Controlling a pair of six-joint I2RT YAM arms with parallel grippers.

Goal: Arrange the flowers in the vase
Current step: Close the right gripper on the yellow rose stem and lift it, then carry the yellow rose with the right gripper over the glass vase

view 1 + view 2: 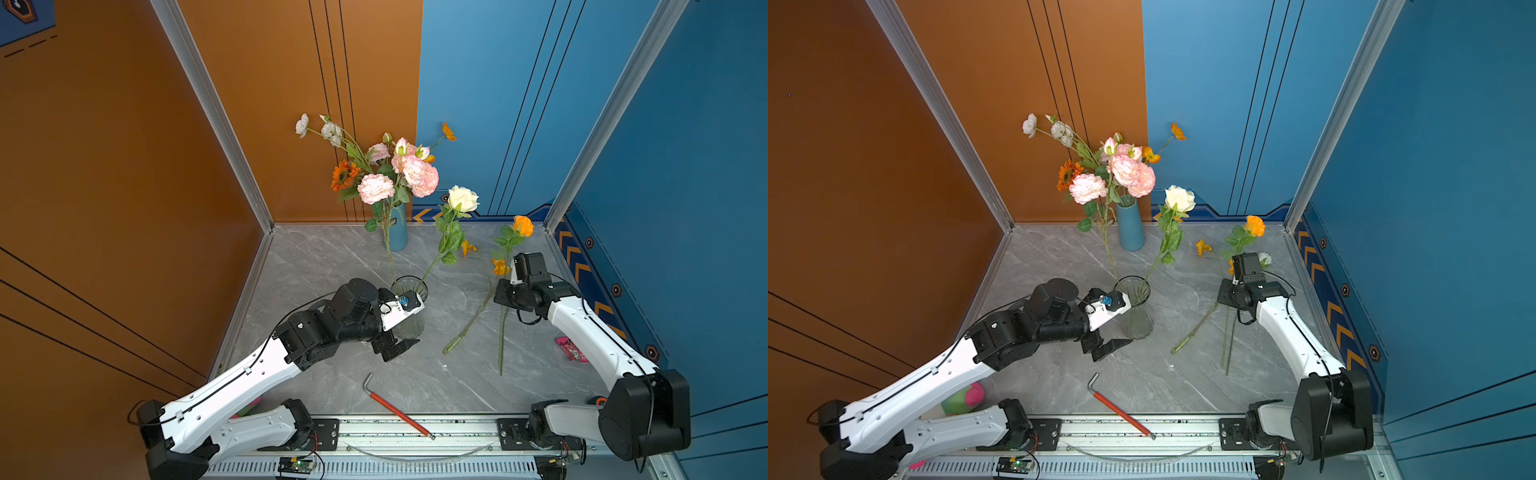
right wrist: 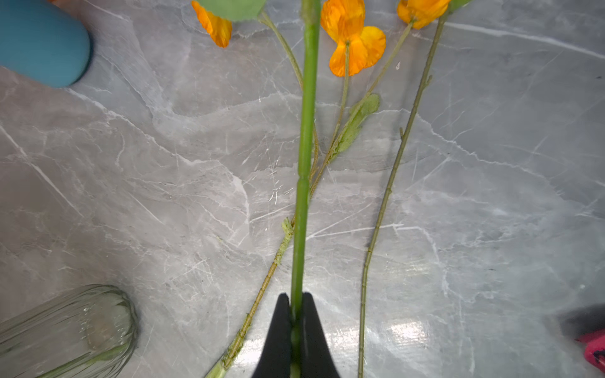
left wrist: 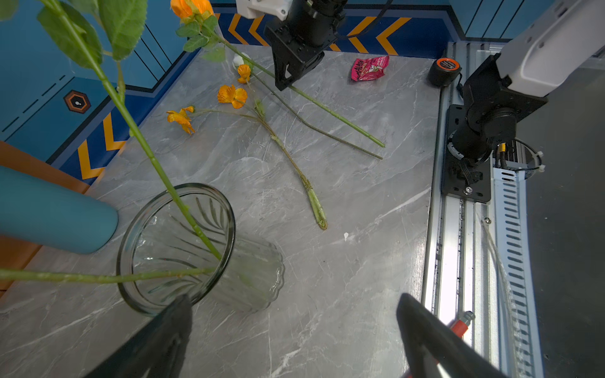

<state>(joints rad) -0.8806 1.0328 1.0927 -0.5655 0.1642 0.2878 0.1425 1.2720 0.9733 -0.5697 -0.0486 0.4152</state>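
Since the right jaws are clenched on the green stem (image 2: pixel 304 163) of the orange flower (image 1: pixel 523 225), well to the right of the glass vase (image 1: pixel 411 328), while the left jaws gape just beside it, it seems best to lift high and lower the cut end straight into the rim.

Bright, even light from overhead — shadows soft. White glare on the table (image 2: pixel 406 330) in my right wrist view; my left gripper (image 3: pixel 294 300) out of focus.
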